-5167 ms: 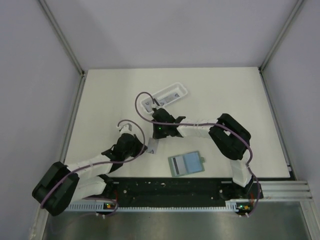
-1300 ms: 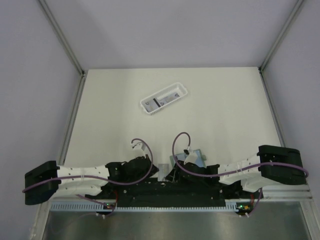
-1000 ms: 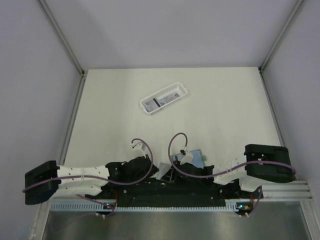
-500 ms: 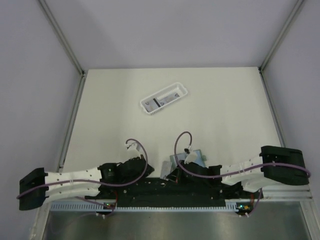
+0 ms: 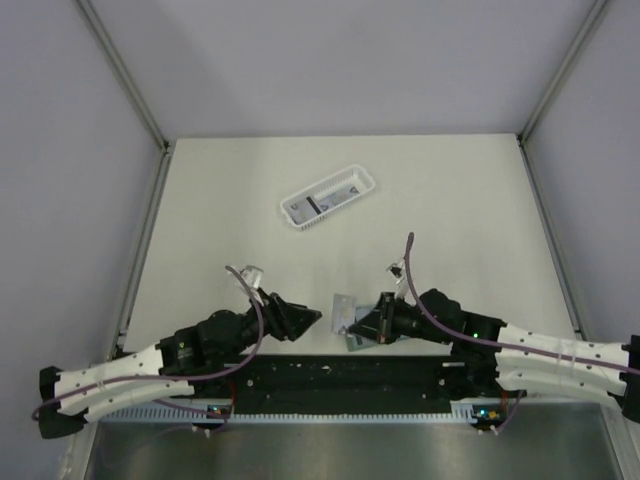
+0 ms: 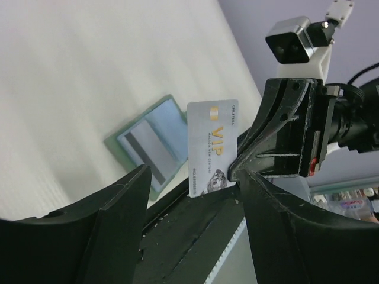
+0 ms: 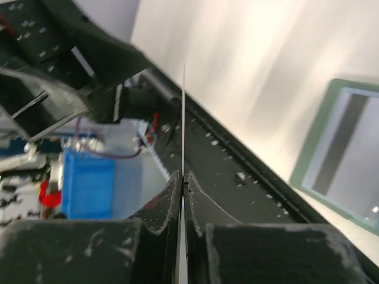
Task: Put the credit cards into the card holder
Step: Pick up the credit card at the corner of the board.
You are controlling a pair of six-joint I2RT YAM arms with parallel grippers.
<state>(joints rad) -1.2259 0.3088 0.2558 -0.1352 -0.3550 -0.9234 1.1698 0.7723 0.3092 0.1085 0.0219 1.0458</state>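
A light-grey credit card point(image 6: 212, 145) printed "VIP" stands on edge in the air, pinched at its right side by my right gripper point(image 5: 366, 322). The right wrist view shows that card point(image 7: 183, 112) edge-on as a thin line between the shut jaws of my right gripper point(image 7: 183, 180). Below it the sage-green card holder point(image 6: 137, 148) lies open on the table, a black-striped card on its pale inside. The holder point(image 7: 323, 139) also shows in the right wrist view. My left gripper point(image 5: 306, 318) is open just left of the card, with nothing between its fingers point(image 6: 112, 225).
A white slotted basket point(image 5: 328, 198) sits at mid-table with another card inside. The black base rail point(image 5: 340, 375) runs along the near edge right beneath both grippers. Grey walls and metal posts close in the sides.
The left gripper has opened and moved up, leaving the card with the shut right gripper. Both arms have lifted and the card now stands higher.
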